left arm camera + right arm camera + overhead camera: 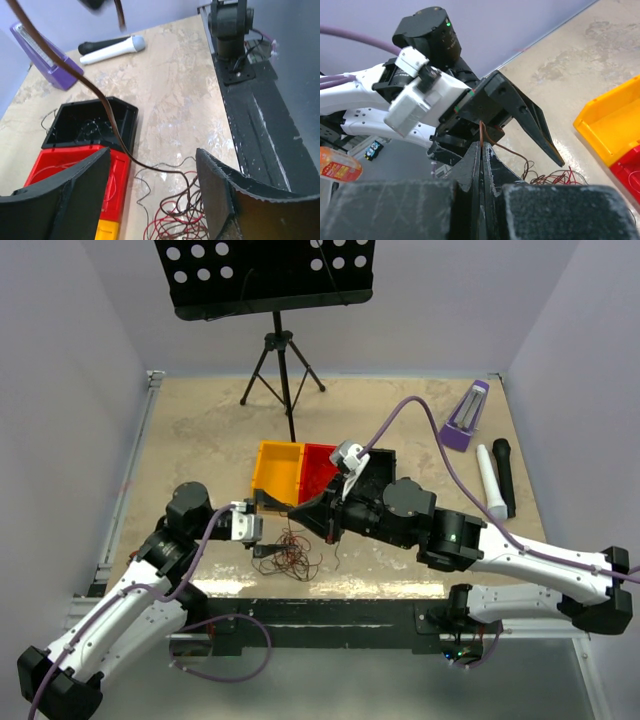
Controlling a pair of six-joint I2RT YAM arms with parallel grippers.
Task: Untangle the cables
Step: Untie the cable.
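Observation:
The cables (288, 558) are a loopy clump of thin red and black wires on the table in front of the bins, also seen in the left wrist view (182, 215) and behind the right gripper's fingers (561, 176). My left gripper (270, 525) hovers above the clump, open (150, 200), with wires lying below the gap. A single brown wire (107, 112) rises from the clump up to my right gripper (308, 512), which is shut on its end (481, 144) above the table, facing the left gripper (520, 110).
Yellow (278, 468), red (318, 468) and black (382, 462) bins stand in a row behind the clump; thin wires lie in the red bin (65, 165). A purple device (465, 415), white (490, 483) and black (503, 475) microphones lie at right. A stand's tripod (283, 365) is at the back.

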